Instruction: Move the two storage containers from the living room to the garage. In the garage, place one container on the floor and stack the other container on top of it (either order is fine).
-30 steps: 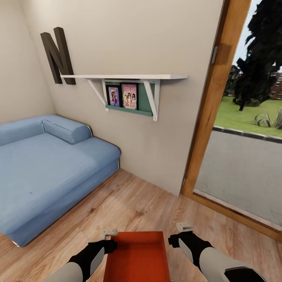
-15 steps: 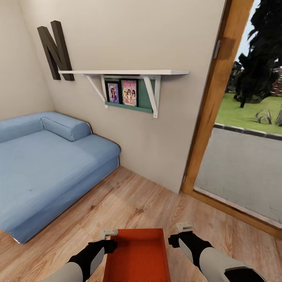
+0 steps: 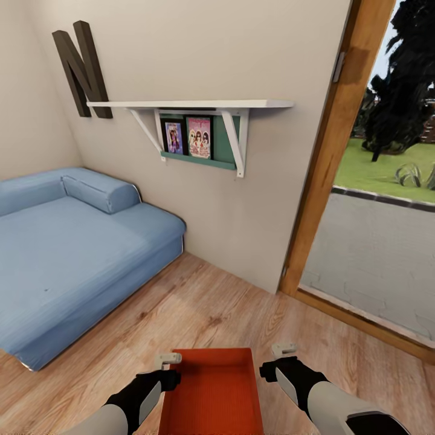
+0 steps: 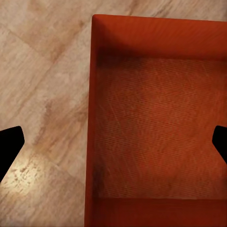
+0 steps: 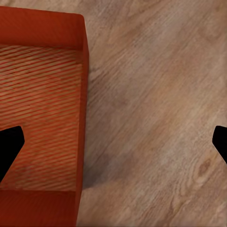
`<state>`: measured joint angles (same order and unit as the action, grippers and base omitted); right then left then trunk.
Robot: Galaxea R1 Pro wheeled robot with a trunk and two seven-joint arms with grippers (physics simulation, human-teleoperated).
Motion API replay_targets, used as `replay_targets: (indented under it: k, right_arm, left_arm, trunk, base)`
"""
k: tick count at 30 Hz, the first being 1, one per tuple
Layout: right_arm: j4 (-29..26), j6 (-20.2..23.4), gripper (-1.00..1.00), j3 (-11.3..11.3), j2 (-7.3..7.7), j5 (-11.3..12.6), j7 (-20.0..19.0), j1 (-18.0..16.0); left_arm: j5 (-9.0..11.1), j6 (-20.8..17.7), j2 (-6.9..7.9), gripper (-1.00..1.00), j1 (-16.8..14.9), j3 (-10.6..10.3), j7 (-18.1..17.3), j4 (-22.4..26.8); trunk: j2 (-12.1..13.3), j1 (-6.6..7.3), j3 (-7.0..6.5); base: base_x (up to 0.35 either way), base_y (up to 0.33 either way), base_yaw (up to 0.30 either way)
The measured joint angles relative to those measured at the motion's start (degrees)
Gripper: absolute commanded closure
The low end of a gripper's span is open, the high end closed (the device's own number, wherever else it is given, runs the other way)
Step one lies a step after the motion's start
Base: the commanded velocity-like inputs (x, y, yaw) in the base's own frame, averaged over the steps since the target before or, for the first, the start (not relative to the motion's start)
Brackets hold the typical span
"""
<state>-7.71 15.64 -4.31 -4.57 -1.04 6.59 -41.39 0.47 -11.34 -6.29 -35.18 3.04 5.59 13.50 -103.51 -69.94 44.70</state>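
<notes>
One red-orange storage container (image 3: 212,393) lies low over the living room's wood-plank floor (image 3: 199,308), directly in front of me, open side up and empty. My left gripper (image 3: 167,360) hangs open over its left wall (image 4: 91,118), one finger on each side, not touching. My right gripper (image 3: 284,350) is open by the right wall (image 5: 83,109) in the same way. In the wrist views the left gripper (image 4: 113,146) and the right gripper (image 5: 113,146) show fingertips spread wide. The second container is out of view.
A blue sofa (image 3: 66,248) fills the left side. On the wall ahead hang a dark letter N (image 3: 81,66) and a white shelf (image 3: 193,106) with pictures. To the right stands a wooden door frame (image 3: 329,151), and beyond it paving and grass (image 3: 386,169).
The whole picture has slid upward, so the camera moved. The container's far edge now sits slightly higher against my grippers, which keep their places and stay open.
</notes>
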Motion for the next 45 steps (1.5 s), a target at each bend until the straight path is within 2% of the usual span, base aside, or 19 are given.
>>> replay_targets:
  k: [36, 45]
  right_arm:
    - [0.0, -0.1, -1.00, 0.1, 0.02, 0.0, 0.0, 0.0]
    - [0.1, -3.6, -1.00, 0.1, 0.01, 0.0, 0.0, 0.0]
  left_arm:
    - [0.0, 0.1, -0.08, -1.00, -0.1, 0.0, -0.1, 0.0]
    - [0.1, 0.1, -0.09, -1.00, 0.0, 0.0, -0.2, 0.0]
  trunk:
    - [0.0, 0.00, 3.32]
    - [-3.6, -1.97, 5.15]
  base:
    - [0.000, 0.000, 0.000]
    - [0.000, 0.000, 0.000]
